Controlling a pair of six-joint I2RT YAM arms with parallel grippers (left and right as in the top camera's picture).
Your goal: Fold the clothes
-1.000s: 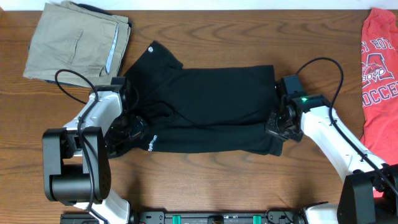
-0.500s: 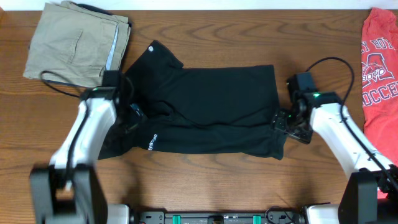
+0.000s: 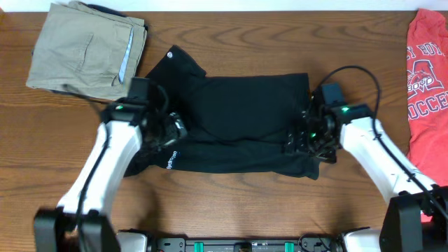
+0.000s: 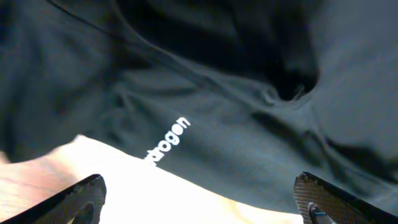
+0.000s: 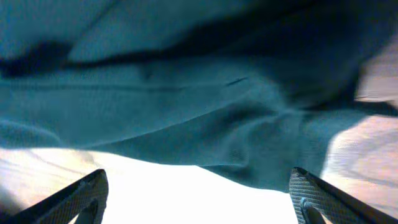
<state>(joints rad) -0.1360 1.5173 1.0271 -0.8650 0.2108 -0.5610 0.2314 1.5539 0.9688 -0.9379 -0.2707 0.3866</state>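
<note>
Overhead: black shirt [image 3: 238,115] lies flat mid-table [image 3: 231,203], folded into a wide band, one sleeve sticking out at upper left with a round logo [image 3: 172,54]. Khaki trousers [image 3: 84,49] are folded at the far left corner and a red shirt [image 3: 428,84] lies at the right edge; both sit as they did a second ago. Left gripper [image 3: 171,131] is over the shirt's left part, just above the white lettering [image 3: 171,159]. A second ago it was lower and further out, at the shirt's lower-left corner, so it has come inward. Right gripper [image 3: 297,140] is over the shirt's lower-right part. Half a second ago it was at the shirt's right edge; it is now back in over the fabric. The shirt's outline is about unchanged.

Left wrist: left gripper [image 4: 199,199] jaws are wide, with both fingertips [image 4: 81,196] at the frame's bottom corners and nothing between them. Lettering and rumpled black fabric lie ahead, with the hem against light wood.

Right wrist: right gripper [image 5: 199,199] jaws are wide and empty, fingertips [image 5: 323,196] well apart. The shirt's hem and a creased corner lie ahead on the wood.
</note>
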